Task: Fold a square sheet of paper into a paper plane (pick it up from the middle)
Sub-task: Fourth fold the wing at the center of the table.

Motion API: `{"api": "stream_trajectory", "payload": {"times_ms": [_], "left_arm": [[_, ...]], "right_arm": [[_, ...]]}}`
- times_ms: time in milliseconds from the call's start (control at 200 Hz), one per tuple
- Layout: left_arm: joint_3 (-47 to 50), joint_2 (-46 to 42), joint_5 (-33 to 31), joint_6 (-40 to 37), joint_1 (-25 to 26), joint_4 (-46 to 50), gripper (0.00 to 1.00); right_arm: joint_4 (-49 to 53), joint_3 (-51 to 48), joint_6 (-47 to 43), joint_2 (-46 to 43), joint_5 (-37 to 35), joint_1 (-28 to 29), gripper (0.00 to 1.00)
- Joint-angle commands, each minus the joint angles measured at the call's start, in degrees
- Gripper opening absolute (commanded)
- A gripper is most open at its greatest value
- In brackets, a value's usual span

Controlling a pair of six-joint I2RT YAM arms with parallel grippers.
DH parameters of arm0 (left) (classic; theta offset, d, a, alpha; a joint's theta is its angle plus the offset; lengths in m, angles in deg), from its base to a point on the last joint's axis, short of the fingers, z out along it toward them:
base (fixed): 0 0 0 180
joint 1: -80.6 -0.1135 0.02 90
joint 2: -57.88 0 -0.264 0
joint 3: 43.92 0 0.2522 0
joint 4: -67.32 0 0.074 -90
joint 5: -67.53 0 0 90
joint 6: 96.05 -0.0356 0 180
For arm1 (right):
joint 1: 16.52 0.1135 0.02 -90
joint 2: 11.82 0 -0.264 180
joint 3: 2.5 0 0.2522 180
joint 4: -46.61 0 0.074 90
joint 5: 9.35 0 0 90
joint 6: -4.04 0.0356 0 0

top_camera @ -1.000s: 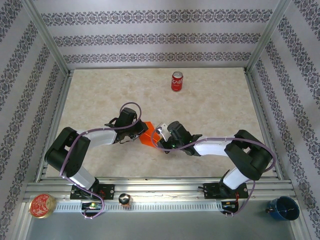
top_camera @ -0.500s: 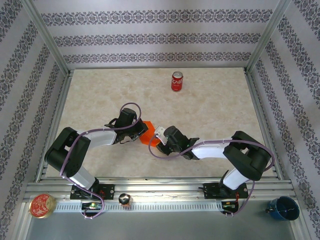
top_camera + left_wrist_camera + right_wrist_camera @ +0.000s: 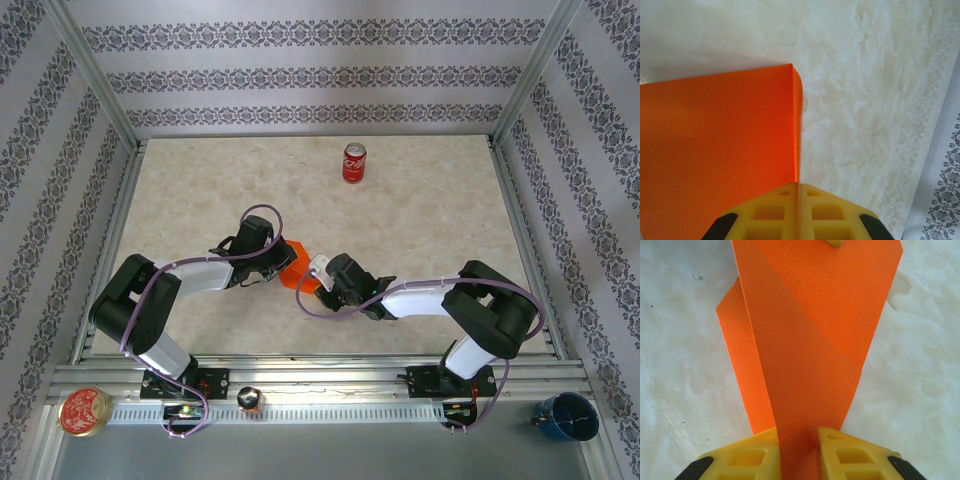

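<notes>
The left pincer [image 3: 798,194] is closed on the paper [image 3: 715,145]: its two yellow pads meet on the folded edge. The right pincer [image 3: 797,440] stands narrow, with a strip of the paper passing between its pads, but it does not grip it yet. The paper is in the middle of the table [image 3: 420,220], between the two pincers. The left one is at its left side and the right one at its near right side, so both arms are equally near. From the right pincer the long axis runs straight away. The paper is bright orange and plain, with overlapped layers and one diagonal crease; it is not yet a dart. The can [image 3: 354,162] stands well apart, on the far side.
</notes>
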Motion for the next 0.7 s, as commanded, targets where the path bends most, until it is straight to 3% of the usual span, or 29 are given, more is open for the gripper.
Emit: {"api": "stream_trajectory", "payload": {"times_ms": [0, 365, 550, 694], "left_arm": [[1.0, -0.1, 0.2, 0.3, -0.8, -1.6, 0.05], [0.8, 0.0, -0.4, 0.0, -0.8, -0.9, 0.05], [0.8, -0.1, -0.4, 0.1, -0.9, -0.8, 0.05], [0.7, -0.4, -0.5, 0.1, -0.9, -0.5, 0.05]], "right_arm": [[-0.5, 1.0, 1.4, -0.6, 1.2, 0.9, 0.22], [-1.5, 0.5, 5.8, 0.1, 4.2, 0.7, 0.23], [-1.3, 0.8, 7.0, 1.6, 4.7, 0.5, 0.15], [-1.3, 1.1, 7.4, 2.5, 4.2, 0.5, 0.21]]}}
